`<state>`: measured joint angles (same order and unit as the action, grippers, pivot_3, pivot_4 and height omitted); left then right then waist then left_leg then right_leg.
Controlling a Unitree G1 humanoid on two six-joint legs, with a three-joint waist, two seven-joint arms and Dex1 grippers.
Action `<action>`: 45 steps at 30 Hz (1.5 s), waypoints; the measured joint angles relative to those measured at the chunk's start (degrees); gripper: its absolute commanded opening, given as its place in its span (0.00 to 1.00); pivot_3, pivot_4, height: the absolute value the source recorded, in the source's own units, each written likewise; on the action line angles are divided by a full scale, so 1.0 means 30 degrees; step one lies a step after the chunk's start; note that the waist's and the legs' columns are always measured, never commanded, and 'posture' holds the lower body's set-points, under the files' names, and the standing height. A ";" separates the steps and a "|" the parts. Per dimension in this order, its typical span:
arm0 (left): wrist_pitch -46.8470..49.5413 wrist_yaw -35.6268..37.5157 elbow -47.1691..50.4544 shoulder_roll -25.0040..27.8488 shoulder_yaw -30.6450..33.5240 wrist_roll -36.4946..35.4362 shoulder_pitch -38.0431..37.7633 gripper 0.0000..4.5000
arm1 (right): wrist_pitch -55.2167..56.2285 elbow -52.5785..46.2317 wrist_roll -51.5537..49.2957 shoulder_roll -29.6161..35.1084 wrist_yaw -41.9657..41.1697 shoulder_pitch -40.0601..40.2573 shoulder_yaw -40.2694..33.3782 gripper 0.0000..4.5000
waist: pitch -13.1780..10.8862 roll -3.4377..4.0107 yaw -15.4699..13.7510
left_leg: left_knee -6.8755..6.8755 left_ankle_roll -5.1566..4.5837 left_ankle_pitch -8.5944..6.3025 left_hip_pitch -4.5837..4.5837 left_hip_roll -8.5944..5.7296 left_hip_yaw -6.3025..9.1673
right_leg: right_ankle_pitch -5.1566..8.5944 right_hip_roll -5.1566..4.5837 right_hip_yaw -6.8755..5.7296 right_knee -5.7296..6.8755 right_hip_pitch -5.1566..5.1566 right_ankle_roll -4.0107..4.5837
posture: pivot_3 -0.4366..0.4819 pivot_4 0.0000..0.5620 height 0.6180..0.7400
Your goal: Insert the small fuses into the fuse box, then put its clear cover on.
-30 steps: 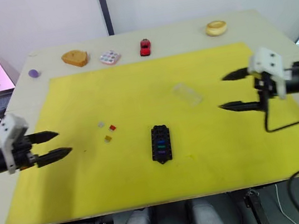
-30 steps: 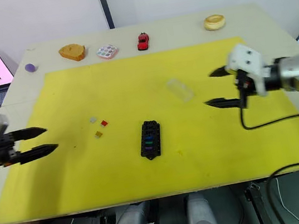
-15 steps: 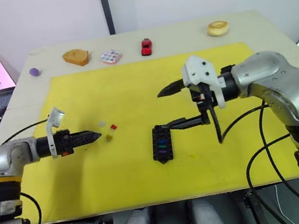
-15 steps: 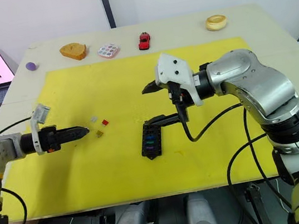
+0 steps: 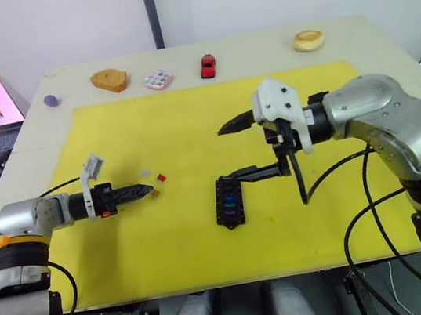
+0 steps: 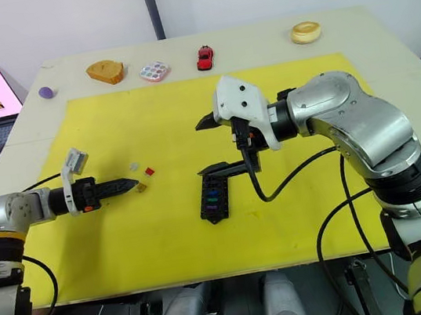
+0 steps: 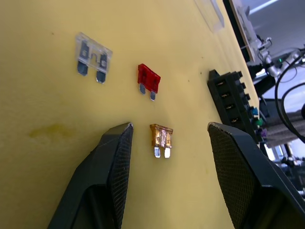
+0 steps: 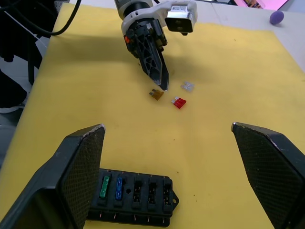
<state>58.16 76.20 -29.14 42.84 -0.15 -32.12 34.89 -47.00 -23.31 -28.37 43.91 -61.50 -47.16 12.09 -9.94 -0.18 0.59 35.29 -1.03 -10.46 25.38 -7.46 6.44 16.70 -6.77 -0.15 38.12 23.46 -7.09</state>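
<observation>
Centrally, fuse box [image 5: 226, 200] lying on yellow mat [image 5: 207, 237], right gripper [image 5: 233, 152] spreading wide, empty, over its top end, left gripper [image 7: 164, 131] gaping around amber fuse [image 7: 161, 138], left of centre, red fuse [image 7: 148, 79] and clear fuse [image 7: 92, 56] lying beside

Left end effector [image 7: 164, 138] held low, fingers parted; right end effector [image 5: 228, 153] spread wide.

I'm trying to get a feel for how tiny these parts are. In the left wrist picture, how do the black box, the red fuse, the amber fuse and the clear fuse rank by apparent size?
1. Black fuse box, clearly largest, though partly hidden.
2. Clear fuse.
3. Amber fuse and red fuse look about alike; I won't rank them, since nearness to the camera differs.
</observation>
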 measured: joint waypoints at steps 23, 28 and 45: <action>-0.0447 0.0320 -0.0502 -0.0765 -0.0344 0.0959 -0.0120 0.07 | 0.0067 -0.0056 0.0490 0.0069 0.0242 0.0457 0.0289 1.00 | 0.0016 0.0004 0.0026 | 0.0000 -0.0003 -0.0002 -0.0013 -0.0002 0.0001 | 0.0000 -0.0001 -0.0001 0.0000 -0.0012 0.0000 | 0.48 0.27 1.00; -0.0470 0.0301 -0.0594 -0.0793 -0.0268 0.0965 -0.0120 0.03 | 0.0249 -0.0056 0.0781 0.0067 0.0230 0.0457 0.0380 1.00 | 0.0019 0.0005 0.0033 | 0.0000 -0.0003 -0.0001 -0.0014 -0.0001 0.0000 | 0.0000 0.0000 0.0000 0.0000 -0.0012 0.0000 | 0.48 0.27 1.00; 0.1285 -0.0716 0.5824 -0.1125 0.2670 -0.2199 -0.2517 0.03 | -0.6846 0.0709 -0.2938 -0.0965 0.0614 -0.1447 -0.0636 1.00 | 0.0005 -0.0009 0.0149 | -0.0004 0.0002 0.0003 0.0014 0.0012 0.0010 | -0.0001 0.0000 0.0004 0.0002 0.0014 0.0004 | 0.48 0.27 1.00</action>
<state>62.02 74.05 -11.67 39.47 7.86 -38.72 27.34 -67.54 -21.18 -37.19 41.01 -59.66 -51.50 10.18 -9.93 -0.20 1.04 35.27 -1.02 -10.45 25.42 -7.42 6.47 16.69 -6.77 -0.14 38.13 23.50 -7.07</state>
